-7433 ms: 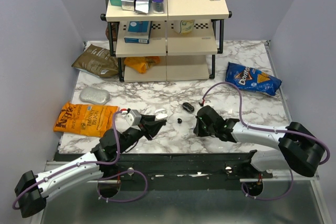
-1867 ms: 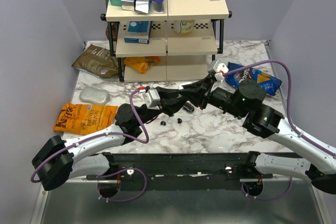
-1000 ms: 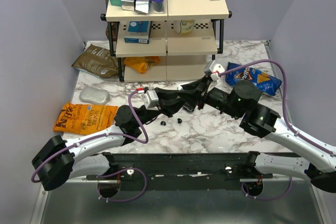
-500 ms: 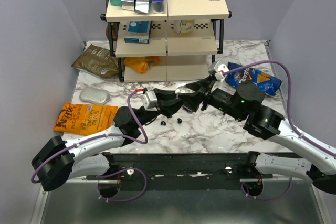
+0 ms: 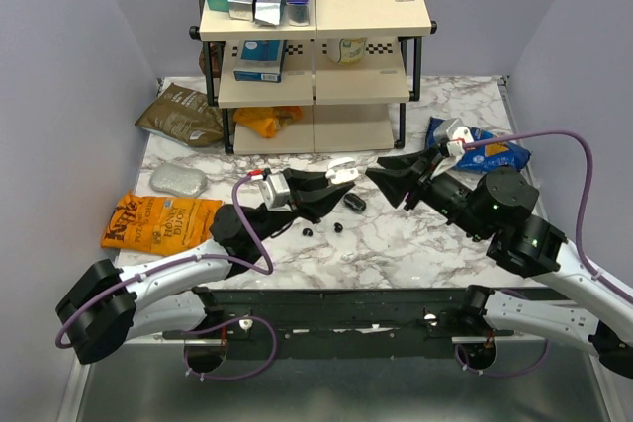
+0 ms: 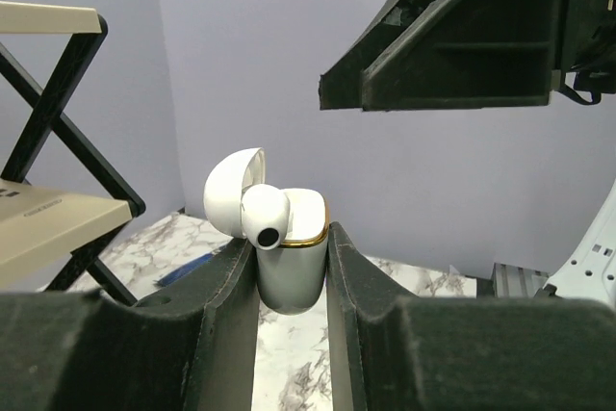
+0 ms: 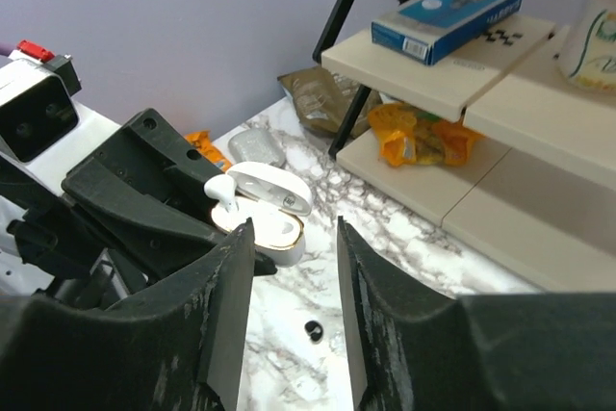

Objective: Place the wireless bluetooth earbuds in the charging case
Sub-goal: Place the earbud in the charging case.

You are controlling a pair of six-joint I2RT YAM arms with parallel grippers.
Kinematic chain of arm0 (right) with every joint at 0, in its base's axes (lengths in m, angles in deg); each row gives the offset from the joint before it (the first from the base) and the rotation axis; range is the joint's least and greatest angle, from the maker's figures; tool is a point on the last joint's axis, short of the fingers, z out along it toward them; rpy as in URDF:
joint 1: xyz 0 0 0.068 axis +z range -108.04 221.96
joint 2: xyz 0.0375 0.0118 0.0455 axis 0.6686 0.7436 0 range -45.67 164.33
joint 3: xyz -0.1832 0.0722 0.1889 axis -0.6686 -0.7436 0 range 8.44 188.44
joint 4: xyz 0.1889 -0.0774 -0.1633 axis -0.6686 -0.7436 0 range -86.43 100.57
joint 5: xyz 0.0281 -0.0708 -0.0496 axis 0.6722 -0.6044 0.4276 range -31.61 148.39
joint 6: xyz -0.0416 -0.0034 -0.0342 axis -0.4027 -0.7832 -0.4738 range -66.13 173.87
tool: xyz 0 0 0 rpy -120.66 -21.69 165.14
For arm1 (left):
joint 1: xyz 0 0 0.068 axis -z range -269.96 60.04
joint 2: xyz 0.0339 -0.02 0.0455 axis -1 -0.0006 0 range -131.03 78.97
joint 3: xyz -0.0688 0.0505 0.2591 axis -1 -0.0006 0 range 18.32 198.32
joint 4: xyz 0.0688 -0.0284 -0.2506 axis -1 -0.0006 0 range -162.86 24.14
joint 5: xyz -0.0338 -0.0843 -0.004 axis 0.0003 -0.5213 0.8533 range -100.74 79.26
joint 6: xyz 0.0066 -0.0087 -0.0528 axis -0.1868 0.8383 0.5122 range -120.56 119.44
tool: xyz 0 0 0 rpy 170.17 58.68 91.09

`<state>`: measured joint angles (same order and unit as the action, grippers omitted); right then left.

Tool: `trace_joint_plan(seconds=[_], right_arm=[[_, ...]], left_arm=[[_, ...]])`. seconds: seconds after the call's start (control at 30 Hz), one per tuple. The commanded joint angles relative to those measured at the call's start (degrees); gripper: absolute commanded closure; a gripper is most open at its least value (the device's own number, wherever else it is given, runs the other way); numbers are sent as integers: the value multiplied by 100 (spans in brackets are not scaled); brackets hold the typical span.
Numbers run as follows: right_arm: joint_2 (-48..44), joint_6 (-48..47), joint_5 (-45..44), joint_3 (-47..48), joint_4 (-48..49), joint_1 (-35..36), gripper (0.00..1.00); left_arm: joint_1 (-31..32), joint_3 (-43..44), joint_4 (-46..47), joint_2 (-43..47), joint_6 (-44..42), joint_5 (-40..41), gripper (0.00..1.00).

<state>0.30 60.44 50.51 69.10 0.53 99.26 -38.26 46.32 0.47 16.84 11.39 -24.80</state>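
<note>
While the left pincer (image 5: 334,183) clamps the white charging case (image 6: 289,271) by its sides, lid flipped up, the case hangs above the middle of the marble worktop (image 5: 435,234). A white rounded piece (image 6: 262,218) with a dark tip sits in its mouth. Just right of it, the right pincer (image 5: 384,177) stands with jaws parted, holding nothing. Both black wireless bluetooth earbuds (image 5: 306,232) lie on the worktop below, slightly apart, nearer than the case.

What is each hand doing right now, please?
Left hand: closed on the white charging case, its lid open.
Right hand: open, holding nothing.
</note>
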Motion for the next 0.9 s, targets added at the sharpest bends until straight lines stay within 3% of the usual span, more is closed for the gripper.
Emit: trace_joint_plan(seconds=[0.0, 0.2, 0.37, 0.53, 0.87], right_arm=[[-71, 108, -301, -247, -288, -8, 59], [-195, 265, -522, -749, -639, -8, 54], [139, 459, -355, -356, -718, -8, 44], [605, 416, -732, 287, -894, 167, 24], [1457, 196, -1119, 1105, -1017, 528, 19]], left_arm=[[6, -164, -39, 280, 80, 237, 100], [6, -261, -1648, 1088, -192, 914, 100], [6, -551, -1710, 1387, -271, 1178, 100], [6, -332, -2018, 1256, -412, 1283, 100], [15, -41, -1869, 878, -491, 1161, 100]])
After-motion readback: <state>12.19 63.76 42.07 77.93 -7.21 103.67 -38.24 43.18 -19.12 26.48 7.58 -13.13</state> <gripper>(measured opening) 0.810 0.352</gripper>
